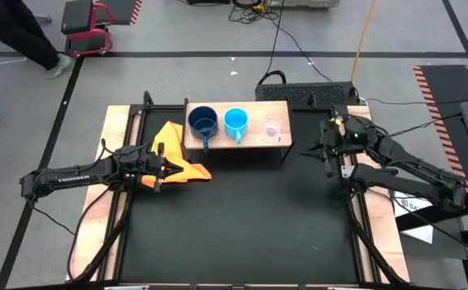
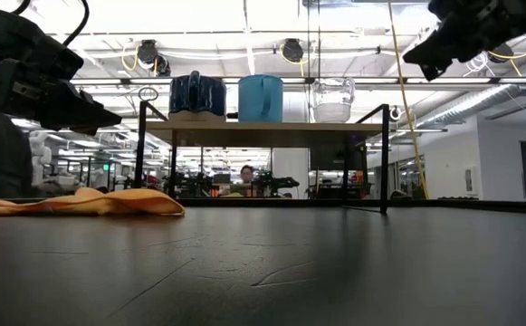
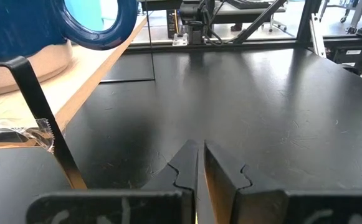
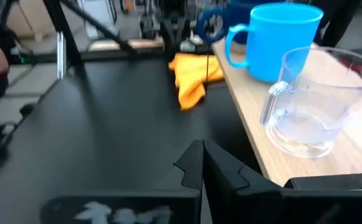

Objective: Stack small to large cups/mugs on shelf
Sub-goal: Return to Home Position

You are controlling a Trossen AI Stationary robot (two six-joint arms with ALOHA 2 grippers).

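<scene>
Dark blue mug [image 1: 203, 122], light blue mug [image 1: 235, 122], clear glass cup [image 1: 272, 129] line the light-wood shelf [image 1: 217, 107], upper centre. Left gripper [image 3: 199, 155], right gripper [image 4: 200, 154]: fingers closed, empty; homing remains.

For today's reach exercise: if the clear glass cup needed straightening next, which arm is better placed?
Likely right: right gripper hangs nearest the glass cup; left gripper is farther, over the cloth.

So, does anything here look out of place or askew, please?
Only the yellow-orange cloth, crumpled on the tabletop by the shelf's left end, below the left gripper. The dark blue mug, light blue mug and clear glass cup stand upright on it; the right gripper hangs off its right end.
</scene>
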